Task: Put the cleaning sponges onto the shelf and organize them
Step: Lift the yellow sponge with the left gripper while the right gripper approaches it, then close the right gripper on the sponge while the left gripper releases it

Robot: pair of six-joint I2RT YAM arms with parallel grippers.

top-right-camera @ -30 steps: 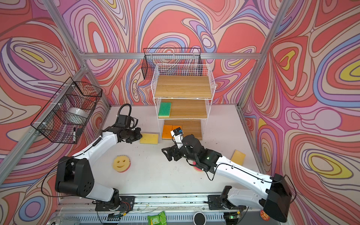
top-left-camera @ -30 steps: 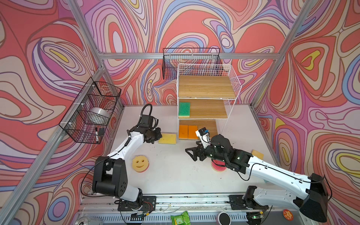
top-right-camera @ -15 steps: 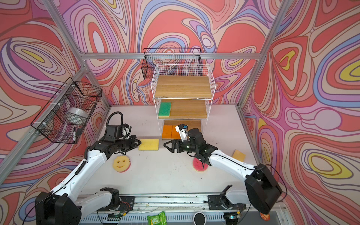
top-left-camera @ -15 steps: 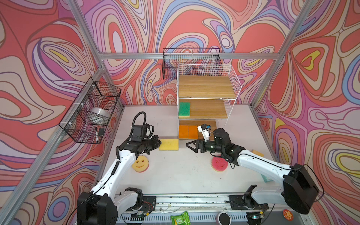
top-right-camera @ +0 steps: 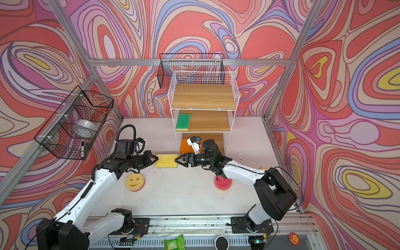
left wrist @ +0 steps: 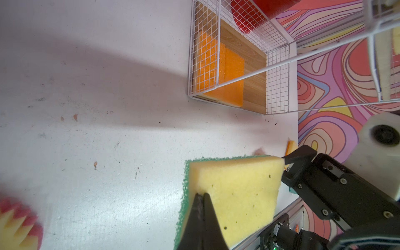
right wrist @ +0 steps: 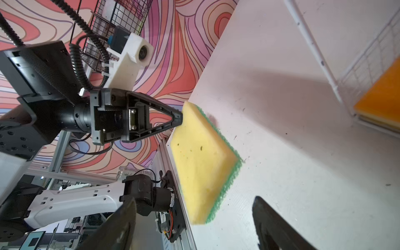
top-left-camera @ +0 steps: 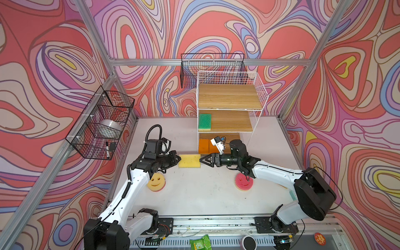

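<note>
A yellow sponge [top-left-camera: 189, 161] [top-right-camera: 166, 160] with a green scouring face hangs in the air in front of the shelf [top-left-camera: 229, 96] [top-right-camera: 204, 96], held by my left gripper. My left gripper [top-left-camera: 179, 159] [left wrist: 200, 194] is shut, its tips pinching the sponge's left edge. My right gripper [top-left-camera: 200, 161] [right wrist: 194, 199] stands open at the sponge's right end, one finger on either side of it. A green sponge [top-left-camera: 205, 121] rests on the middle tier and two orange ones [top-left-camera: 204, 146] [left wrist: 223, 75] on the bottom tier. A yellow smiley sponge [top-left-camera: 156, 181] and a pink round one [top-left-camera: 244, 181] lie on the table.
Black wire baskets hang on the left wall [top-left-camera: 101, 125] and on the back wall [top-left-camera: 212, 69] behind the shelf. Another orange-edged sponge [top-right-camera: 263, 168] peeks out by the right arm. A green packet [top-left-camera: 199, 243] lies on the front rail.
The left gripper, holding the sponge's left edge, lifted the sponge and carried it a little toward the front. The right gripper moved in to the sponge's right end.
</note>
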